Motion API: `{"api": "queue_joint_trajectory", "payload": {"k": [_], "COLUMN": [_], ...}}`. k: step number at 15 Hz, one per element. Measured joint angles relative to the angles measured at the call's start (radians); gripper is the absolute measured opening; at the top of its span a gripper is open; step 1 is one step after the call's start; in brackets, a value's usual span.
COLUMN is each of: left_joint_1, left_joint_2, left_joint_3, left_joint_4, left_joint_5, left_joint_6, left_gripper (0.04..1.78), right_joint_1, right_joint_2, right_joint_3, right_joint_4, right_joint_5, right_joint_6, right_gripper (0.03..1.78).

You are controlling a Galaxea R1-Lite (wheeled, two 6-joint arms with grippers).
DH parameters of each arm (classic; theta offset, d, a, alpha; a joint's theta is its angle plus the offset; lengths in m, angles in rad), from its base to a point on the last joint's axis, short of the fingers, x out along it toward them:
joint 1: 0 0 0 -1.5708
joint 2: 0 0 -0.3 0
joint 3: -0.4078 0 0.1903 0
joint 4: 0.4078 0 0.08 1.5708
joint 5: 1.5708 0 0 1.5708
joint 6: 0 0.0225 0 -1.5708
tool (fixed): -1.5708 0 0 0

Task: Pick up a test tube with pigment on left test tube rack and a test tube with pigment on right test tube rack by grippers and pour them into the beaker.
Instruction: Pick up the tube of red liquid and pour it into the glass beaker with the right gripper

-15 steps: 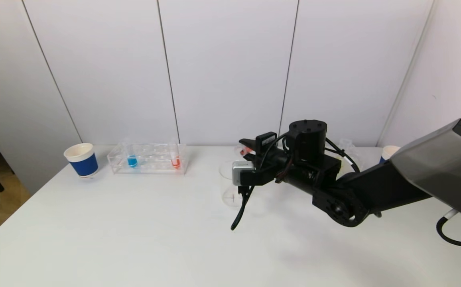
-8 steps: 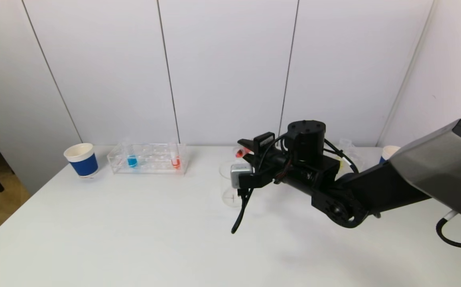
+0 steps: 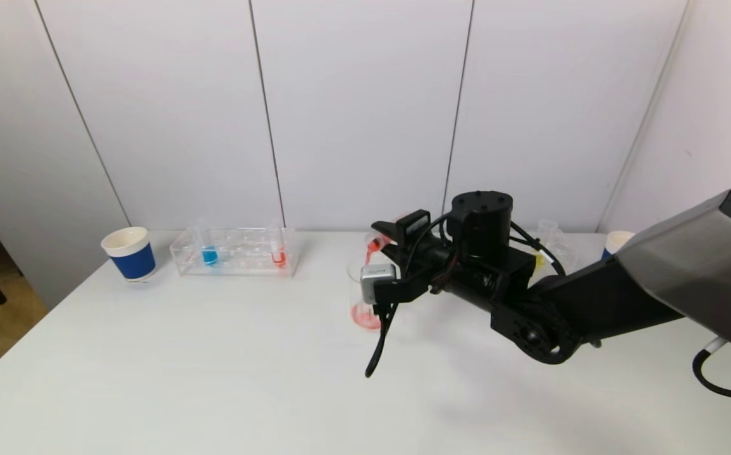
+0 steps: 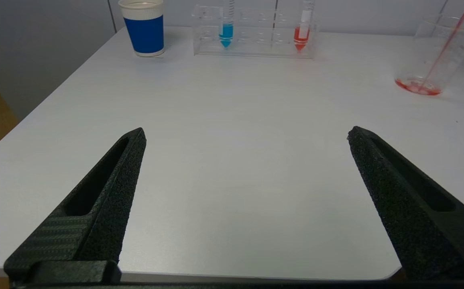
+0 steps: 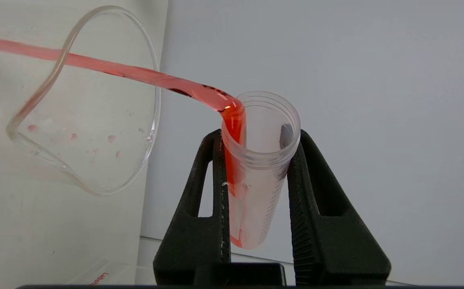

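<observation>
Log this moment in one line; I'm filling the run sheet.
right gripper: shut on tube | pouring red into beaker | left gripper: open, idle over table

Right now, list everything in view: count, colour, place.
Beaker: one, clear, red liquid pooling inside, table centre.
Held test tube: one, clear, pouring a red stream into the beaker.
Left rack: one, clear, far left of the table.
Racked tubes: two, blue and red.
Paper cups: two, blue-and-white, far left and far right.
Table: one, white.
Right hand: shut on the tube, beside the beaker's rim.
Left hand: open, empty, above the table's near edge.
</observation>
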Motion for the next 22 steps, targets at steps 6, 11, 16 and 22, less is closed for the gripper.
{"api": "queue_joint_trajectory", "payload": {"k": [6, 11, 16, 22], "left_joint_1": [0.000, 0.000, 0.000, 0.000], "left_joint_2": [0.000, 0.000, 0.000, 0.000], "left_joint_3": [0.000, 0.000, 0.000, 0.000], "left_joint_4": [0.000, 0.000, 0.000, 0.000], "left_joint_5": [0.000, 0.000, 0.000, 0.000], "left_joint_6": [0.000, 0.000, 0.000, 0.000], "left_gripper": [1.76, 1.76, 1.76, 1.76], "right_joint_1": [0.000, -0.008, -0.023, -0.023], "right_joint_2": [-0.007, -0.006, 0.000, 0.009], "right_joint_3": [0.003, 0.004, -0.005, -0.011], "right_joint_4": [0.000, 0.001, 0.008, 0.009], "right_joint_5": [-0.012, -0.036, -0.060, -0.077], "right_joint_6": [-0.042, -0.081, -0.124, -0.190], "right_gripper": [0.48, 0.48, 0.48, 0.48]}}
